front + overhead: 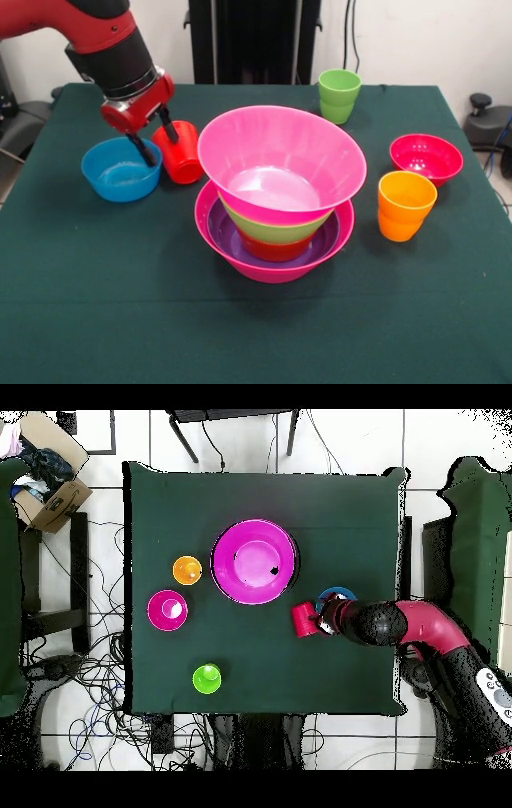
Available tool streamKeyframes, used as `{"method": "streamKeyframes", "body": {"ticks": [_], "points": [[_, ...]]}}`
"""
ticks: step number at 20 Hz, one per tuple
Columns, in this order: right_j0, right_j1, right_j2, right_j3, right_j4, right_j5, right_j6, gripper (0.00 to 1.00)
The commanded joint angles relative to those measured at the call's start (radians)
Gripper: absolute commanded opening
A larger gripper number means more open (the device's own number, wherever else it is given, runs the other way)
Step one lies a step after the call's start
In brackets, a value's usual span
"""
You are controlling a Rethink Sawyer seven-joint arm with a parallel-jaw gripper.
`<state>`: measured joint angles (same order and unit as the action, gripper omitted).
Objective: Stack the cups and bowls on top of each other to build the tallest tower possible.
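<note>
The gripper [158, 136] has its 2 fingers wide open by the rim of the tilted red cup [181, 152], just beside the blue bowl [122, 169]. Light, stiff, glossy plastic, likely slippery; rim wall seems the best hold.

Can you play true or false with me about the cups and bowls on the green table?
1. The gripper holds nothing. True: the red cup is tipped by its open fingers, beside the blue bowl.
2. The orange cup is on top of the tower. False: it stands alone on the table, near the crimson bowl.
3. The top bowl of the tower is hot pink. True, and it sits tilted.
4. The green cup lies on its side. False: it stands upright at the table's far side.
5. The blue bowl is inside the tower. False: it sits on the table by itself.
</note>
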<state>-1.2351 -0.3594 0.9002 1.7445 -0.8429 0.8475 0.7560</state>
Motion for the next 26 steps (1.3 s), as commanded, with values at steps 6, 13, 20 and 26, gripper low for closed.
{"method": "streamKeyframes", "body": {"ticks": [6, 13, 20, 26], "points": [[0.087, -0.071, -0.118, -0.120, -0.171, 0.038, -0.174, 1.00], [0.120, -0.087, -0.172, -0.158, -0.194, 0.080, -0.152, 1.00], [0.139, -0.100, -0.219, -0.173, -0.179, 0.123, -0.175, 1.00], [0.117, -0.110, -0.212, -0.152, -0.148, 0.159, -0.277, 1.00]]}}
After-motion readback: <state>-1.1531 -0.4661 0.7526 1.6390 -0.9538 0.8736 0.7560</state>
